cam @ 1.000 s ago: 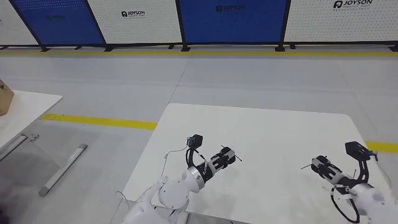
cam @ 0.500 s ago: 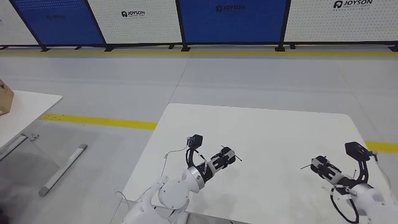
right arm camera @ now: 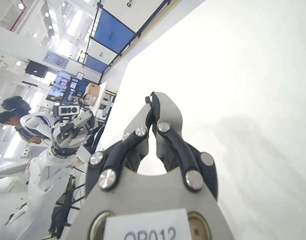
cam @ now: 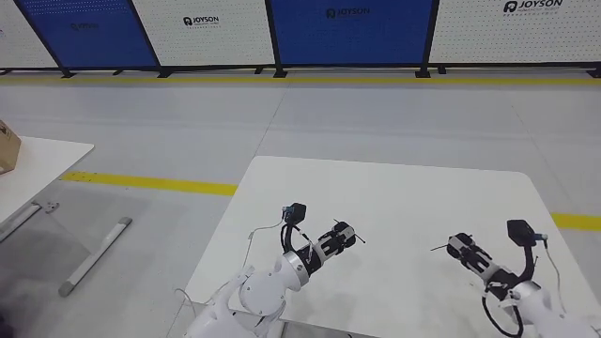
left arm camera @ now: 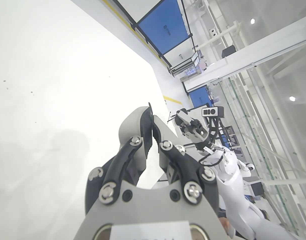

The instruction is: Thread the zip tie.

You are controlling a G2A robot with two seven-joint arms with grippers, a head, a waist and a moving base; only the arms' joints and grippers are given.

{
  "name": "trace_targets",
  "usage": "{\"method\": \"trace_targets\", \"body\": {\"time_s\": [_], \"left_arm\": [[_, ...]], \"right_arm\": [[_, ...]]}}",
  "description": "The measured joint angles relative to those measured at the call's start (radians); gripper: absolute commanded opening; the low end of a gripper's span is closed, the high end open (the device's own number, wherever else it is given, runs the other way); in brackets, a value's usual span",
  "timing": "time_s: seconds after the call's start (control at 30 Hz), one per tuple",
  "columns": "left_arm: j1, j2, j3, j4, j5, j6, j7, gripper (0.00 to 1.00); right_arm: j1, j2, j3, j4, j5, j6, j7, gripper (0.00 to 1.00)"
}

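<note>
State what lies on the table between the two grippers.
Nothing: the top view shows bare white table between the left gripper and the right gripper. Each is shut on a thin black strip poking toward that gap.

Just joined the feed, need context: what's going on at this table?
A two-armed robot has both arms over a white table. Its left gripper is shut on a thin black strip, apparently the zip tie. Its right gripper is shut on another thin black piece. The two grippers are apart, pointing roughly toward each other across a gap, so nothing is threaded yet.
</note>
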Motion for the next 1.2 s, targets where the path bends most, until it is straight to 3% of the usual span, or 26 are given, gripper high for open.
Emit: {"method": "trace_targets", "body": {"time_s": [0.1, 0.5, 0.57, 0.67, 0.83, 1.0, 1.2], "left_arm": [[0.0, 0.0, 0.0, 0.0, 0.0, 0.0, 0.0, 0.0], [0.0, 0.0, 0.0, 0.0, 0.0, 0.0, 0.0, 0.0], [0.0, 0.0, 0.0, 0.0, 0.0, 0.0, 0.0, 0.0], [0.0, 0.0, 0.0, 0.0, 0.0, 0.0, 0.0, 0.0], [0.0, 0.0, 0.0, 0.0, 0.0, 0.0, 0.0, 0.0], [0.0, 0.0, 0.0, 0.0, 0.0, 0.0, 0.0, 0.0], [0.0, 0.0, 0.0, 0.0, 0.0, 0.0, 0.0, 0.0]], "right_arm": [[0.008, -0.01, -0.025, 0.002, -0.015, 0.023, -0.03, 0.0], [0.006, -0.011, -0.023, 0.002, -0.012, 0.019, -0.034, 0.0], [-0.008, -0.016, -0.013, -0.005, 0.005, -0.021, -0.068, 0.0], [-0.045, -0.024, 0.006, 0.006, 0.049, -0.139, -0.139, 0.0], [-0.099, -0.039, 0.011, 0.022, 0.011, -0.264, -0.273, 0.0], [-0.126, -0.052, 0.011, 0.006, -0.01, -0.304, -0.324, 0.0], [-0.105, -0.09, -0.062, 0.001, -0.038, -0.317, -0.454, 0.0]]}}
